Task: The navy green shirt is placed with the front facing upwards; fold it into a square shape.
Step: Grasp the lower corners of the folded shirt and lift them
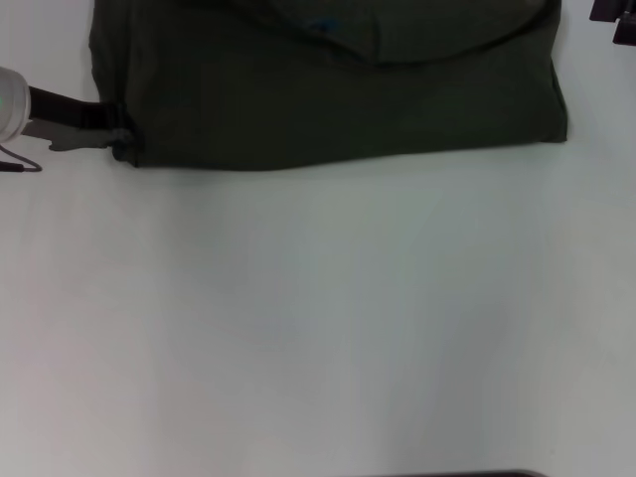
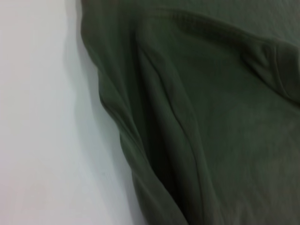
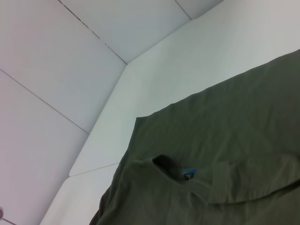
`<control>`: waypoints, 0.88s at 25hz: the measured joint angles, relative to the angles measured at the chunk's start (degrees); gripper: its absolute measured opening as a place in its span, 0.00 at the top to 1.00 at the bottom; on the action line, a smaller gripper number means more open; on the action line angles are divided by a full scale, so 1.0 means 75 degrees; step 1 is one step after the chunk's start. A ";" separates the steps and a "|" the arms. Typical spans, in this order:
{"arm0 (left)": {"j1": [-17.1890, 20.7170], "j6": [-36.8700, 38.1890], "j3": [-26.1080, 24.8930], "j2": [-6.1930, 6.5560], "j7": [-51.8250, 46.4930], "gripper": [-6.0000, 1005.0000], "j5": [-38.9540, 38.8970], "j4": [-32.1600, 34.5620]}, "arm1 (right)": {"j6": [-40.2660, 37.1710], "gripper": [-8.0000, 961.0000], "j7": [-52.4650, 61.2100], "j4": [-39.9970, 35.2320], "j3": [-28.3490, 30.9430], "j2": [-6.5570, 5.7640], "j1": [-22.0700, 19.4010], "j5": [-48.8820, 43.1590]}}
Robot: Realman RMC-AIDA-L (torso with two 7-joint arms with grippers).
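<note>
Navy green shirt (image 1: pixel 328 89) at far side of white table (image 1: pixel 318 318), already folded into a layered block: plain back panels on top, neckline with blue label (image 1: pixel 324 25) peeking through, no lettering showing. Left gripper (image 1: pixel 117 139) at near-left corner of the fabric, apparently pinching the edge; jaw state not certain, cannot tell. Right gripper barely in frame at far right edge, lifted clear; jaws cannot tell either. Side folds look done. Likely left: 1 more fold to square it up.
</note>
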 joint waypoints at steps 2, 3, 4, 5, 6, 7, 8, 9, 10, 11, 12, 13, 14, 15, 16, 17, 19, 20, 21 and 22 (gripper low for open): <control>0.0006 0.0223 -0.0009 0.0090 0.0015 0.86 0.0000 0.0037 | -0.0005 0.05 0.0030 0.0000 -0.0038 -0.0039 -0.0006 -0.0016; 0.0011 0.0273 -0.0013 0.0112 0.0018 0.88 0.0000 0.0046 | -0.0007 0.05 0.0079 -0.0009 -0.0063 -0.0065 -0.0010 -0.0060; 0.0020 0.0391 -0.0030 0.0169 0.0021 0.90 0.0000 0.0060 | -0.0008 0.05 0.0145 -0.0030 -0.0081 -0.0097 -0.0011 -0.0133; 0.0027 0.0493 -0.0044 0.0228 0.0025 0.92 0.0001 0.0075 | -0.0014 0.05 0.0234 -0.0057 -0.0087 -0.0130 -0.0010 -0.0275; 0.0032 0.0571 -0.0059 0.0278 0.0026 0.94 0.0001 0.0085 | -0.0019 0.05 0.0309 -0.0080 -0.0089 -0.0163 -0.0006 -0.0394; 0.0037 0.0659 -0.0071 0.0313 0.0027 0.94 0.0001 0.0098 | -0.0021 0.05 0.0398 -0.0099 -0.0088 -0.0210 0.0003 -0.0555; 0.0040 0.0733 -0.0075 0.0343 0.0027 0.95 0.0001 0.0115 | -0.0021 0.05 0.0462 -0.0103 -0.0088 -0.0254 0.0013 -0.0705; 0.0044 0.0817 -0.0077 0.0369 0.0027 0.95 0.0001 0.0138 | -0.0009 0.05 0.0517 -0.0107 -0.0088 -0.0304 0.0027 -0.0854; 0.0047 0.0864 -0.0081 0.0383 0.0028 0.95 0.0001 0.0158 | 0.0009 0.05 0.0555 -0.0107 -0.0088 -0.0339 0.0044 -0.1008; 0.0051 0.0897 -0.0085 0.0394 0.0028 0.95 0.0000 0.0175 | 0.0072 0.05 0.0604 -0.0107 -0.0088 -0.0371 0.0072 -0.1205; 0.0054 0.0932 -0.0087 0.0403 0.0027 0.95 -0.0001 0.0192 | 0.0147 0.05 0.0660 -0.0107 -0.0088 -0.0394 0.0110 -0.1436; 0.0055 0.0934 -0.0089 0.0404 0.0027 0.95 -0.0004 0.0197 | 0.0236 0.05 0.0687 -0.0102 -0.0088 -0.0393 0.0150 -0.1633; 0.0056 0.0941 -0.0091 0.0404 0.0025 0.95 -0.0010 0.0203 | 0.0290 0.05 0.0714 -0.0087 -0.0089 -0.0386 0.0197 -0.1844; 0.0055 0.0941 -0.0091 0.0403 0.0020 0.95 -0.0010 0.0209 | 0.0365 0.05 0.0742 -0.0063 -0.0093 -0.0355 0.0256 -0.2089; 0.0052 0.0940 -0.0092 0.0399 0.0014 0.95 -0.0009 0.0211 | 0.0453 0.05 0.0758 -0.0045 -0.0095 -0.0315 0.0329 -0.2344; 0.0041 0.0942 -0.0091 0.0392 0.0003 0.95 -0.0006 0.0214 | 0.0519 0.05 0.0771 -0.0024 -0.0097 -0.0261 0.0406 -0.2586; 0.0016 0.0952 -0.0091 0.0386 -0.0023 0.95 0.0000 0.0235 | 0.0719 0.05 0.0773 -0.0017 -0.0102 -0.0155 0.0529 -0.2914; 0.0006 0.0972 -0.0090 0.0376 -0.0030 0.95 -0.0001 0.0261 | 0.0795 0.05 0.0773 -0.0007 -0.0107 -0.0091 0.0593 -0.3007; 0.0002 0.0987 -0.0091 0.0373 -0.0035 0.95 -0.0004 0.0278 | 0.0889 0.05 0.0776 0.0037 -0.0108 -0.0034 0.0660 -0.3042; -0.0001 0.1004 -0.0089 0.0370 -0.0041 0.95 -0.0009 0.0293 | 0.0951 0.05 0.0784 0.0105 -0.0111 0.0009 0.0720 -0.3057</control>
